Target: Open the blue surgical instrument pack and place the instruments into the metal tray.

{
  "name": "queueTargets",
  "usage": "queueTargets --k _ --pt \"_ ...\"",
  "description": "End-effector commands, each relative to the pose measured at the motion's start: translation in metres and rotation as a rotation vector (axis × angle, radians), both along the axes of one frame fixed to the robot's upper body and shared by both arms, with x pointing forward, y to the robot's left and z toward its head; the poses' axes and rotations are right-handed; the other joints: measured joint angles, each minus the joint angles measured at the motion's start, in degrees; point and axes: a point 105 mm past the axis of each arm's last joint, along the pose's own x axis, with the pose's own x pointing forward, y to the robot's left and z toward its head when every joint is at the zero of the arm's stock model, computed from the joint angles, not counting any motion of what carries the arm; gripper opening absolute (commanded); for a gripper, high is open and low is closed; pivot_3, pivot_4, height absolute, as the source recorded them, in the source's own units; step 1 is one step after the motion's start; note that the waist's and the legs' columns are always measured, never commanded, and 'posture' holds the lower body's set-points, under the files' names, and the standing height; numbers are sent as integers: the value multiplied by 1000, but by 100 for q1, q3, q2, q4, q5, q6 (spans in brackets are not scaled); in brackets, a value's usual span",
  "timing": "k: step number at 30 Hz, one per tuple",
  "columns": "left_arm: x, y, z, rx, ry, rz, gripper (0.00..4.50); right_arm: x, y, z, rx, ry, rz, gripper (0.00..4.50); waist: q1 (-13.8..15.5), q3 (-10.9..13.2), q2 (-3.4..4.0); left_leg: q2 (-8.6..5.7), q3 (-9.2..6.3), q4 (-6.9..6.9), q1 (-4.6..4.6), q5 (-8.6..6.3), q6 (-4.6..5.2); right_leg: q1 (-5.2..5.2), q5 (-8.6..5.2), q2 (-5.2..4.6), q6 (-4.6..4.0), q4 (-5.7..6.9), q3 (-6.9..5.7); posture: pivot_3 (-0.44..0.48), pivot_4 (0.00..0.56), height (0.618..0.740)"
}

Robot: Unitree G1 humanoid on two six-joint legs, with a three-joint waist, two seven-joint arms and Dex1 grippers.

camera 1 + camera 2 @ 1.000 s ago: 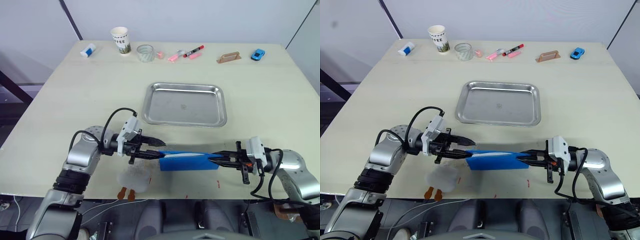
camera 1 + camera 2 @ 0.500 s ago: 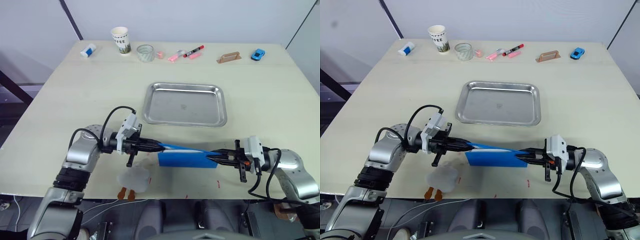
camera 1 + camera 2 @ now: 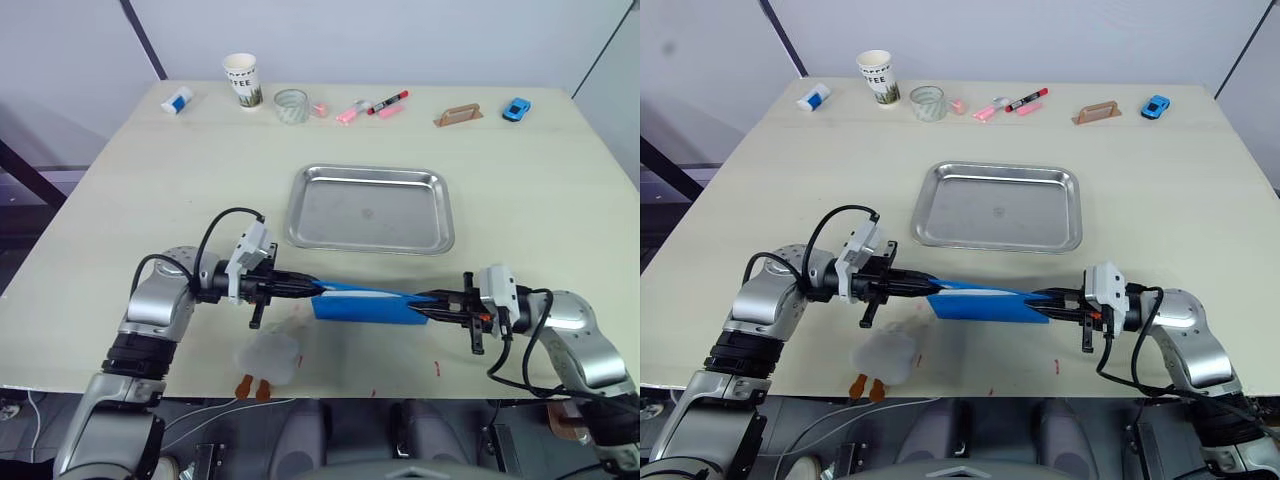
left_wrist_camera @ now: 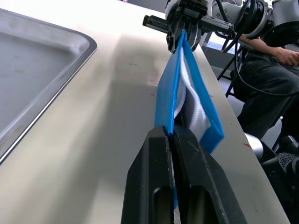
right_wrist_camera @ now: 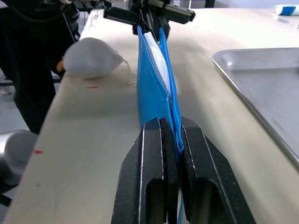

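Both grippers are holding the blue surgical instrument pack [image 3: 368, 304] between them, near the table's front edge and just short of the metal tray [image 3: 370, 208]. The left gripper [image 3: 312, 286] is pinching one end of the pack with its jaws closed flat on the blue material; the right gripper [image 3: 428, 303] is pinching the opposite end the same way, jaws likewise closed on the edge. The pack is standing on its long edge, its long axis running straight from one pair of jaws to the other, so each gripper is sitting at an end with the pouch stretching directly ahead of its fingertips.

In the left wrist view the two blue sides are parting slightly partway along, showing the pale lining [image 4: 190, 100] between them. No instruments are showing in that gap; whether they are lying deeper inside cannot be told.

The pack is a fairly stiff pouch, running straight between the grips. The tray is rigid, shiny steel with rounded corners and a raised rim, and it is lying empty. It is lying beyond the pack, off to the side of the line between the jaws, with neither arm plainly the nearer.

Judgement: the opening step is under way, and the next move is depending on spreading the two sides apart across that long axis.
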Motion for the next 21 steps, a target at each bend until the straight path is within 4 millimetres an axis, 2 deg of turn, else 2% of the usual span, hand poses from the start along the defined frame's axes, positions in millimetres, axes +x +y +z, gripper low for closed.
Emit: queueTargets --k 1,6,8,10,11,12,16,17,21 --pt "2 1 8 -6 -47 -2 128 4 2 -1 -18 -10 -10 0 0 0 0 0 0 0 0 0 0 0 0 0 0 0 0 0 150 737" --pt "4 4 8 -4 -55 13 128 6 1 4 -12 -8 -7 0 -1 0 0 0 0 0 0 0 0 0 0 0 0 0 0 0 150 737" --pt "3 4 6 -1 -52 10 0 4 0 6 -12 6 2 973 0 0 0 0 0 0 0 0 0 0 0 0 0 0 0 0 150 737" --pt "2 4 5 0 -50 8 0 1 -3 8 -11 22 11 1380 0 0 0 0 0 0 0 0 0 0 0 0 0 0 0 0 150 737" --pt "1 4 4 1 -49 8 0 0 -5 9 -11 25 13 2012 1 0 0 0 0 0 0 0 0 0 0 0 0 0 0 0 150 737" --pt "1 3 4 1 -49 8 0 -2 -7 11 -10 29 16 2354 1 0 0 0 1 0 0 0 0 0 0 0 0 -1 0 0 150 737" --pt "0 3 2 0 -46 6 0 -14 -15 29 -3 55 37 4219 7 1 1 0 0 0 -1 0 0 0 0 0 0 0 0 0 150 737" --pt "0 3 2 0 -45 6 0 -17 -16 33 -1 65 42 4370 5 1 1 0 0 0 -1 0 0 0 0 0 0 0 0 0 150 737" --pt "2 4 0 8 -44 3 0 -28 -17 46 1 104 64 4370 5 0 0 0 -2 2 -1 0 0 0 0 0 0 0 0 0 150 737"
